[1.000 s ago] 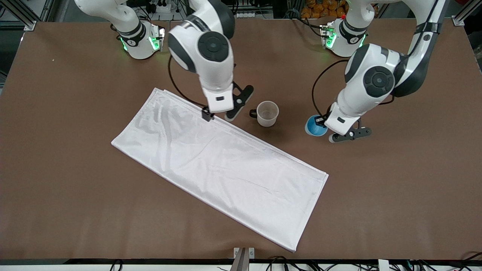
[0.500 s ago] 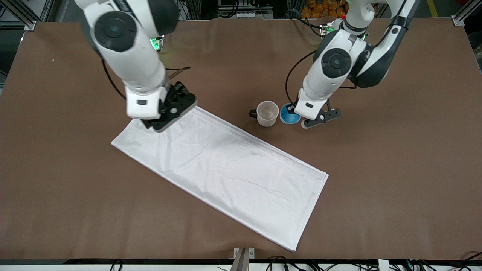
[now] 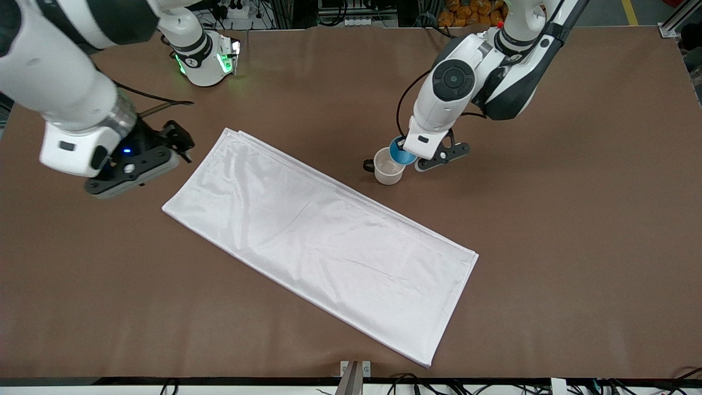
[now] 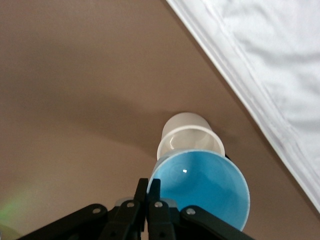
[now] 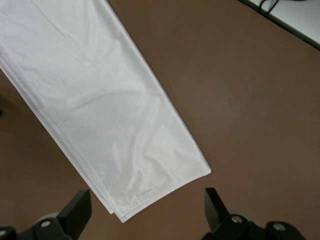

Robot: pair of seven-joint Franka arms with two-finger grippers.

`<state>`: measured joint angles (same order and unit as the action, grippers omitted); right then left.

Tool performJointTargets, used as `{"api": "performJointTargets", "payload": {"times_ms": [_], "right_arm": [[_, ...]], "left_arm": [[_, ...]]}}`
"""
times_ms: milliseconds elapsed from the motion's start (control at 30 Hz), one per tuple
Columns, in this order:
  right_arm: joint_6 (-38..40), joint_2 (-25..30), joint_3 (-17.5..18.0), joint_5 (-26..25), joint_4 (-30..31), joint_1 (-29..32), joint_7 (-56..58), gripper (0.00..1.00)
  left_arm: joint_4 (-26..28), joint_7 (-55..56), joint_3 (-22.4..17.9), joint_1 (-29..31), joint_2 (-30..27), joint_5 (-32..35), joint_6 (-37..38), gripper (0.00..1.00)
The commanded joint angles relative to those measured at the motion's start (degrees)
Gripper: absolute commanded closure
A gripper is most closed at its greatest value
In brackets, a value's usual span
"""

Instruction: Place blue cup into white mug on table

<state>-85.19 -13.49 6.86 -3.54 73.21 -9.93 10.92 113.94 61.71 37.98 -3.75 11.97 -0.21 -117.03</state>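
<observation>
The left gripper (image 3: 412, 155) hangs over the white mug (image 3: 389, 167), jaws pinched tight on the rim of the blue cup (image 3: 402, 152). The cup is up in the air, tilted, its lower edge overlapping the mug's rim at about two o'clock in the front view. From the left wrist view the blue cup (image 4: 201, 187) opens toward the camera, with the white mug (image 4: 189, 136) showing just past it, standing upright on the brown tabletop (image 3: 548, 230). The mug's little black handle points toward the right arm's end of the tabletop.

Over at that end, the right gripper (image 3: 143, 159) is moving away above bare tabletop, off the white cloth (image 3: 318, 241) at its ten o'clock corner. Its jaws stand wide apart with nothing between them; the right wrist view shows the cloth's corner (image 5: 125, 145) in the gap.

The cloth lies flat and slanted, nearer the front camera than the mug, its long edge just beside the mug.

No writing or label can be read anywhere.
</observation>
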Motion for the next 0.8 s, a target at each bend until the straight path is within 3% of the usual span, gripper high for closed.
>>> {"api": "performJointTargets", "payload": {"times_ms": [0, 567, 767], "right_arm": [[1.08, 1.01, 0.7, 0.11, 0.53, 4.29, -0.11, 0.0], [0.72, 1.62, 0.44, -0.32, 0.09, 8.96, -0.37, 0.0], [0.99, 2.85, -3.16, -0.06, 0.09, 8.26, -0.81, 0.0]], "left_arm": [[1.72, 2.1, 0.78, -1.17, 0.77, -1.2, -1.61, 1.0], [3.74, 2.54, 0.6, -1.52, 4.11, 0.99, -7.68, 1.0], [3.57, 2.63, 0.42, -1.43, 6.13, 2.84, -9.0, 1.0]]}}
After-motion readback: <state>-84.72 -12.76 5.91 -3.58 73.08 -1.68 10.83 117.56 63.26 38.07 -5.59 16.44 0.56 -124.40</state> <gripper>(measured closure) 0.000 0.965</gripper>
